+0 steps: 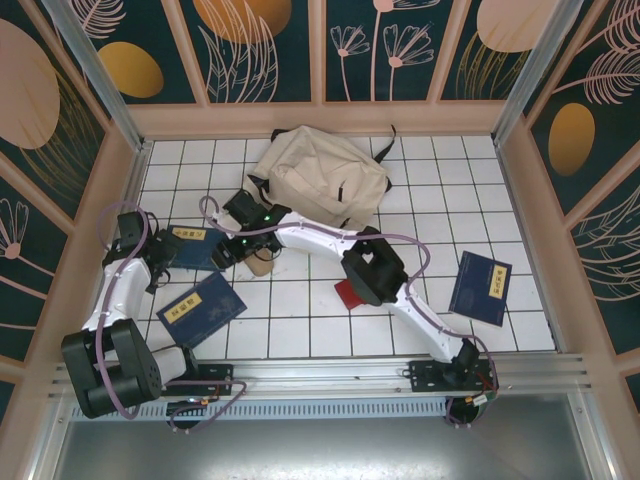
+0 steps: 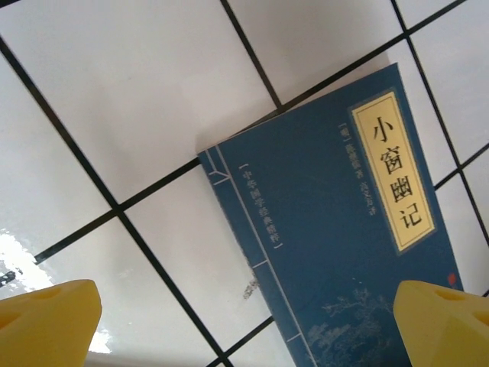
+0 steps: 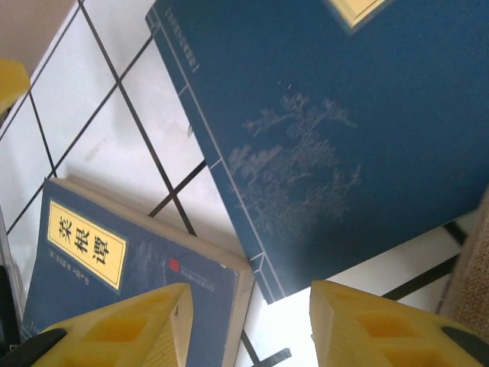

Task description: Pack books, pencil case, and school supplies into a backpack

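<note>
I see the left gripper [image 2: 244,321] spread wide above a navy book [image 2: 344,229] near the table's [image 1: 300,335] left edge, nothing between its fingers. The right gripper [image 3: 248,329] stands partly apart over that book's other end, holding nothing, with a second book [image 3: 114,267] close by. A third book [image 1: 481,288] lies toward the right edge. The backpack [image 1: 320,175] sits mid-table at the far edge. The tan shape by the right gripper is probably the pencil case [image 1: 262,265]; the red case [image 1: 345,293] lies half under the right arm [image 1: 375,270]

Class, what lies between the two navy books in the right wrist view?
Bare white tile with dark grout separates the upper book from the lower book, right wrist view.
</note>
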{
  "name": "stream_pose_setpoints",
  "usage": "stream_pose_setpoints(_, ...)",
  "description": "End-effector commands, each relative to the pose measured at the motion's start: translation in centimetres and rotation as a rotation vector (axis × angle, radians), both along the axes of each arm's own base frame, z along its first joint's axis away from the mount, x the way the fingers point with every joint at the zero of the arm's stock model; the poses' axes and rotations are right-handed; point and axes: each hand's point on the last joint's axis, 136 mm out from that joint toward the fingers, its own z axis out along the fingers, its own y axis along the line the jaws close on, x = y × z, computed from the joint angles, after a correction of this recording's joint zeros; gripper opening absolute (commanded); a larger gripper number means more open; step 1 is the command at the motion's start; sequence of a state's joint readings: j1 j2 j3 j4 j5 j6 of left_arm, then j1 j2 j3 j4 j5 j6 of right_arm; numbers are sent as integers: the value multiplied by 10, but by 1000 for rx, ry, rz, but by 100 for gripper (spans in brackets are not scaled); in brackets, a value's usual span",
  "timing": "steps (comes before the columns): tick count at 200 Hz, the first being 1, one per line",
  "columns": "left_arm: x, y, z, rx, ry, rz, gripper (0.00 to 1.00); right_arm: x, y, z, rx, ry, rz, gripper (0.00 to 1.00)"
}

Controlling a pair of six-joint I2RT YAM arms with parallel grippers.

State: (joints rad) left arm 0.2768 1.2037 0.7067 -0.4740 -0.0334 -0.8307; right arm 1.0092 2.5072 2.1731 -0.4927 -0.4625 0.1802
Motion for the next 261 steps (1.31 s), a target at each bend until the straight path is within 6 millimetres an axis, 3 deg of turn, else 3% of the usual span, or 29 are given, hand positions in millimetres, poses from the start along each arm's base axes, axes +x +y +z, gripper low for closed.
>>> stream_pose_setpoints(1,2,0,-4,0,-8,-20,99,-11,2,3,-10,5,39,45)
stream_pose_setpoints(63,5,6,3,38,-14,-26,99,-18,12,-24,-50,-16,30,37)
stream_pose_setpoints(147,10,5,5,41,-25,-42,99,-37,11,-35,-94,-24,60,25)
stream_pose_setpoints(182,8,5,3,39,-21,-44,99,-42,5,-19,-86,-31,63,25)
stream_pose_setpoints(216,9,4,4,36,-34,-45,99,-51,0,-4,-75,-38,81,32)
stream_pose_setpoints(261,12,4,9,35,-49,-42,99,-54,4,-20,-98,-36,91,34)
